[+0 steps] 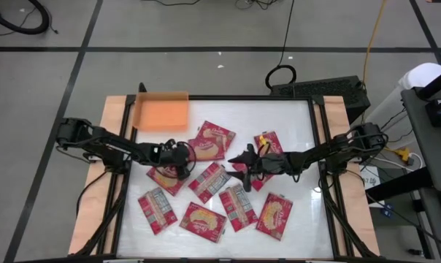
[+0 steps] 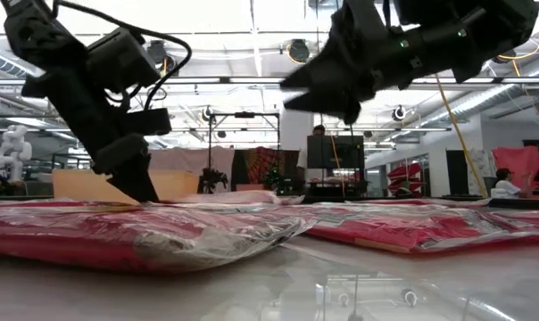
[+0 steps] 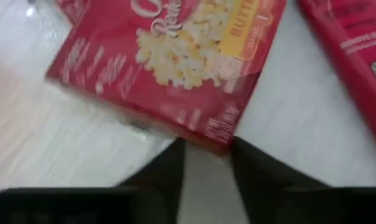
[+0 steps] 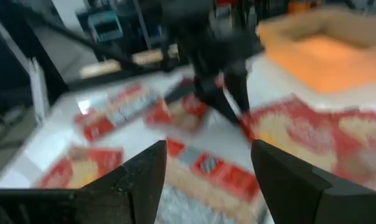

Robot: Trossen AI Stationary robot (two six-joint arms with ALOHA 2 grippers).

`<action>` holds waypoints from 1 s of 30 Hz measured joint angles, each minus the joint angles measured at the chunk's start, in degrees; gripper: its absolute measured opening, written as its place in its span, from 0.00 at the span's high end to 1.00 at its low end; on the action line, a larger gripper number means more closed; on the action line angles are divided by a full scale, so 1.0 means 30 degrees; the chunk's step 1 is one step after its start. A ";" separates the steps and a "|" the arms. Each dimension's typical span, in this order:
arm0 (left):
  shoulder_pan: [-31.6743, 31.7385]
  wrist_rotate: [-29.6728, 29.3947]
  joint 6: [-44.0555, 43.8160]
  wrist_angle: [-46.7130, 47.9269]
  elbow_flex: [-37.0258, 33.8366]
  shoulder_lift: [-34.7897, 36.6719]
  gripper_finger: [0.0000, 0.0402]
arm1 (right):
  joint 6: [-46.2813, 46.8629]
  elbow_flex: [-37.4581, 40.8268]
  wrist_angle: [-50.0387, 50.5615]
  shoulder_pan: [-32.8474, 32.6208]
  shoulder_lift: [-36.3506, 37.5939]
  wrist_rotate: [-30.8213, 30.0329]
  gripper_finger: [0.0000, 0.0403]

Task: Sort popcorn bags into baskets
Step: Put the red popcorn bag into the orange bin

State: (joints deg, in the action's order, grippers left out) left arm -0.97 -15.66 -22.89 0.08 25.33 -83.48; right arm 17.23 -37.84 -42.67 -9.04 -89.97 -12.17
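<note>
Several red popcorn bags lie flat on the white table. One with a popcorn picture (image 1: 213,142) (image 3: 175,56) lies nearest my left gripper (image 1: 182,159) (image 3: 206,148). That gripper slants down with its fingertips at the bag's near edge, by a corner, and a narrow gap shows between the fingers. The orange basket (image 1: 162,111) (image 4: 337,53) stands at the far left of the table. My right gripper (image 1: 239,162) (image 4: 206,165) hangs above the table's middle, pointing left, open with nothing between its fingers. My left gripper has both fingertips (image 3: 178,152) at the edge of the picture bag beside its corner (image 3: 220,144), coming slanting down from the table's left. The bag lies flat on the table. I cannot tell whether the fingers touch it.
Other bags lie near the front edge (image 1: 202,221) (image 1: 274,216) and under my right arm (image 1: 268,146). Light wooden boards (image 1: 93,212) (image 1: 352,197) flank the white surface. A person (image 2: 501,183) sits in the room beyond the table.
</note>
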 joint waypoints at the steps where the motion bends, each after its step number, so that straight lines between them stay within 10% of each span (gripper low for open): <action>1: 0.0044 -0.0024 0.0040 -0.0241 -0.0126 -0.0014 0.83 | 0.0010 -0.0001 -0.0443 -0.0075 0.0000 -0.0014 0.44; 11: -0.1132 -0.1721 0.3901 -0.2139 -0.0204 0.0912 0.99 | 0.1648 -0.0367 0.0027 -0.0466 0.0000 -0.2003 0.44; 20: -0.2778 -0.4054 0.7920 -0.2467 0.0493 0.1958 1.00 | 0.0913 -0.4566 0.9137 0.0332 0.0000 -0.4478 0.44; 30: -0.2974 -0.4460 0.8285 -0.2528 0.0493 0.1950 1.00 | 0.0572 -0.6276 1.0061 0.7205 -0.1114 0.6474 0.44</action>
State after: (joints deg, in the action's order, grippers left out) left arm -9.89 -29.04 1.97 -7.50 26.81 -77.62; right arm 18.94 -56.67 -12.49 12.58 -93.32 7.26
